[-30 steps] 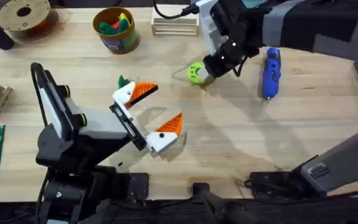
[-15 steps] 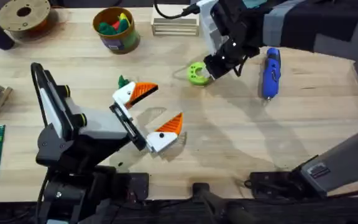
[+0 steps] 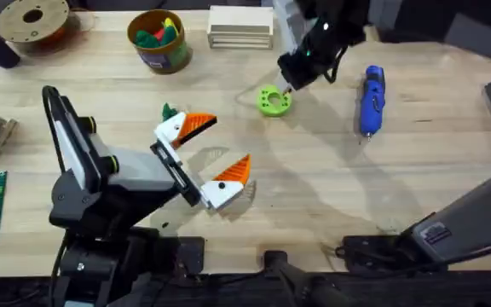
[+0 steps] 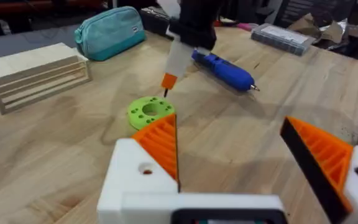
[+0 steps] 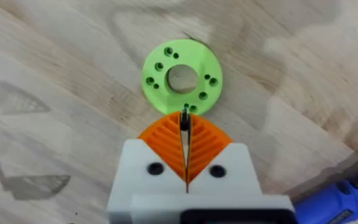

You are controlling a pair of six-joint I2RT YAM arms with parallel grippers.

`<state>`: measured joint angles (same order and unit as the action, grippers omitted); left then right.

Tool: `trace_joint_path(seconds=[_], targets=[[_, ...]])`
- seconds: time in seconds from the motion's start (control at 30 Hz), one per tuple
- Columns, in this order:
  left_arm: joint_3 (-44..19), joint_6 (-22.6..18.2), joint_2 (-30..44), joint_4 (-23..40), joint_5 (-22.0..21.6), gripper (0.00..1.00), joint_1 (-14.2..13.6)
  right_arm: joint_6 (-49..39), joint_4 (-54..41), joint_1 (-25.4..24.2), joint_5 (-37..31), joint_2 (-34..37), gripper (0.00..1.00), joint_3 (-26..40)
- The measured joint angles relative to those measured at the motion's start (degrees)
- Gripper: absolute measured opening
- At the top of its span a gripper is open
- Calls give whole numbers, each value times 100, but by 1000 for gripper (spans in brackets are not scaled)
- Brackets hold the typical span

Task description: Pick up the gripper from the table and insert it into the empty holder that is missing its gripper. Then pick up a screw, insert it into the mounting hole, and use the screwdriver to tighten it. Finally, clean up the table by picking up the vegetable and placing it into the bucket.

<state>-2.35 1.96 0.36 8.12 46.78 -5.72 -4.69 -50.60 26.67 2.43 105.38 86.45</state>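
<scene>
Hovering just above the bright green round plastic disc (image 5: 181,77): right gripper (image 5: 184,127), orange ribbed pads pressed together, pinching a small dark screw (image 5: 184,119). Lying well apart on the wooden table (image 3: 331,179): blue cylindrical electric screwdriver (image 3: 371,100). Resting spread wide: left gripper (image 3: 214,149).
</scene>
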Motion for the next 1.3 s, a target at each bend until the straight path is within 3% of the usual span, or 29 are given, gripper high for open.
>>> trace_joint_path(seconds=[0.3,0.6,0.87,1.1,1.3], targets=[[0,0,0,0,0,987,0,-114,-1032,179,20,0,8,1113],[0,0,0,0,2,987,0,-245,-1868,823,21,0,8,2592],[0,0,0,0,2,987,0,-267,-1933,1620,22,0,8,2844],[0,0,0,0,0,986,0,-260,-2030,1979,26,13,8,2989],[0,0,0,0,2,985,0,-238,-2706,2212,37,546,8,4031]])
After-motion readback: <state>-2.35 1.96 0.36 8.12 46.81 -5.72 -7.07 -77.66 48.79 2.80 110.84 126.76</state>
